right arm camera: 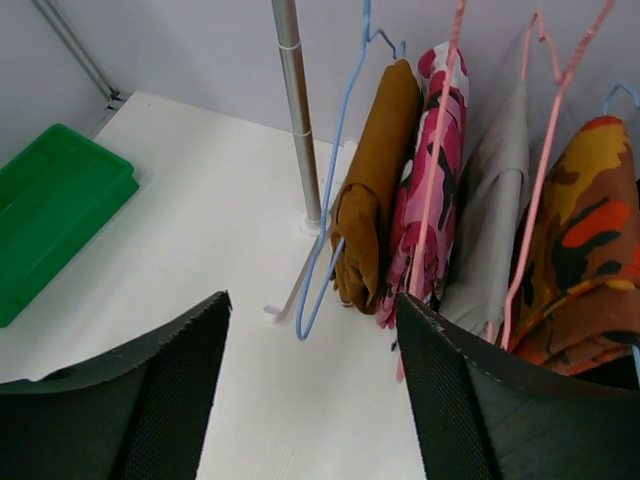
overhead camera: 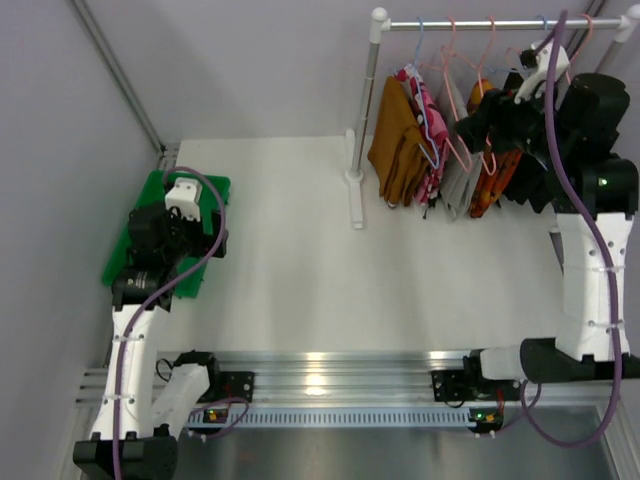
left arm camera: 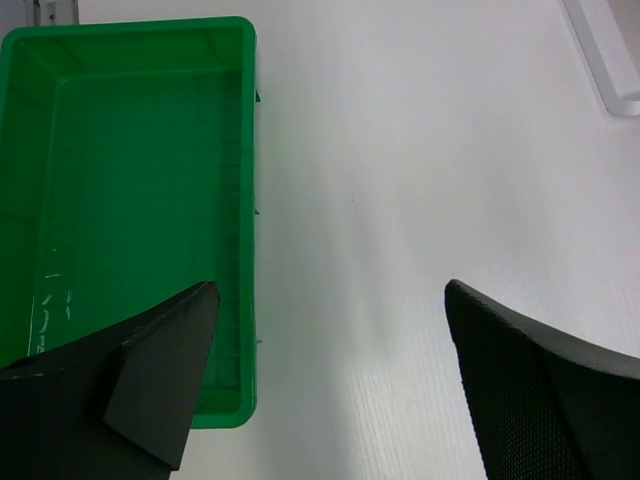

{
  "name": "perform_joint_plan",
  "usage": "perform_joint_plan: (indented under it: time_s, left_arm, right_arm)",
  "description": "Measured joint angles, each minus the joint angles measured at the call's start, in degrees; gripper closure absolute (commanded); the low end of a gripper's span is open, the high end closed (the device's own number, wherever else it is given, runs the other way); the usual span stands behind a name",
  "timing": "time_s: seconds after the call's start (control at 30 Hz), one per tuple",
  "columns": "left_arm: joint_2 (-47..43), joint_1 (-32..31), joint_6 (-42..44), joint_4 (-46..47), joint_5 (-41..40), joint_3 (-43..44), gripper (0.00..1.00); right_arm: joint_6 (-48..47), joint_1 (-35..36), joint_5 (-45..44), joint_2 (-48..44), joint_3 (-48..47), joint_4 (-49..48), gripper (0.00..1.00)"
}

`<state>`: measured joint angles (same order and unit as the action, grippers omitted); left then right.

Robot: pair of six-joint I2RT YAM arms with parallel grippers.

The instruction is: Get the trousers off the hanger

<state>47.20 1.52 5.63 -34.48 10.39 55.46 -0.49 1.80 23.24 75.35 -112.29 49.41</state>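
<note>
Two pairs of trousers hang folded at the left end of the rail. The mustard-brown trousers (right arm camera: 375,180) (overhead camera: 395,140) are draped over a blue hanger (right arm camera: 335,180). The pink floral trousers (right arm camera: 430,190) (overhead camera: 430,125) hang beside them on a pink hanger (right arm camera: 437,140). My right gripper (right arm camera: 311,297) (overhead camera: 472,130) is raised in front of the rack, open and empty, a short way from both pairs. Its right finger (right arm camera: 450,390) is level with the floral pair's lower edge. Far to the left, my left gripper (left arm camera: 330,285) (overhead camera: 210,240) hovers wide open over the table, holding nothing.
A grey garment (right arm camera: 495,230) and an orange patterned garment (right arm camera: 585,250) hang further right on a pink and a blue hanger. The rack's upright pole (right arm camera: 297,110) and foot (overhead camera: 355,200) stand left of the trousers. A green bin (left arm camera: 120,30) (overhead camera: 155,190) sits at the table's left edge.
</note>
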Motion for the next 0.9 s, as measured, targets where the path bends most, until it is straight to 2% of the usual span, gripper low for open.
perform_joint_plan:
  time_s: [0.07,0.23,0.4,0.6,0.9]
  left_arm:
    - [1.05,0.02,-0.33,0.28,-0.33,0.04,0.01]
    - [4.02,0.0,-2.16,0.46,-1.29,0.24,0.01]
    - [4.44,0.02,-3.74,0.85,-2.36,0.26,0.01]
    - [4.33,0.0,-4.42,1.07,-3.76,0.63,0.01]
    - [3.3,0.0,-4.5,1.16,-5.25,0.61,0.01]
  right_arm:
    - [0.59,3.02,-1.77,4.81,-4.55,0.33,0.43]
    - [0.68,9.35,-8.09,14.75,-10.21,0.72,0.49]
    - [1.29,12.96,-17.66,21.11,-10.51,0.74,0.47]
    - [2.27,15.17,-24.96,24.7,-12.26,-0.07,0.56]
    - [3.58,15.43,-28.35,32.44,-18.05,-1.49,0.67]
